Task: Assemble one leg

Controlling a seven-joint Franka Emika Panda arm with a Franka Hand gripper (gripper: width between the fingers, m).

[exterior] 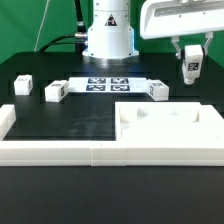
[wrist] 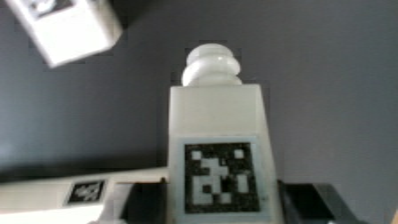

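Observation:
My gripper is at the exterior view's right, raised above the table and shut on one leg. In the wrist view this leg is a white block with a rounded peg at its far end and a marker tag on its near face. It sits between the dark fingers of the gripper. Three more legs lie on the black table: two at the left and one at the right. One of these legs shows blurred in the wrist view.
The large white tray-like part with a raised rim lies across the front of the table. The marker board lies in front of the robot base. A white edge with a tag shows beside the gripper.

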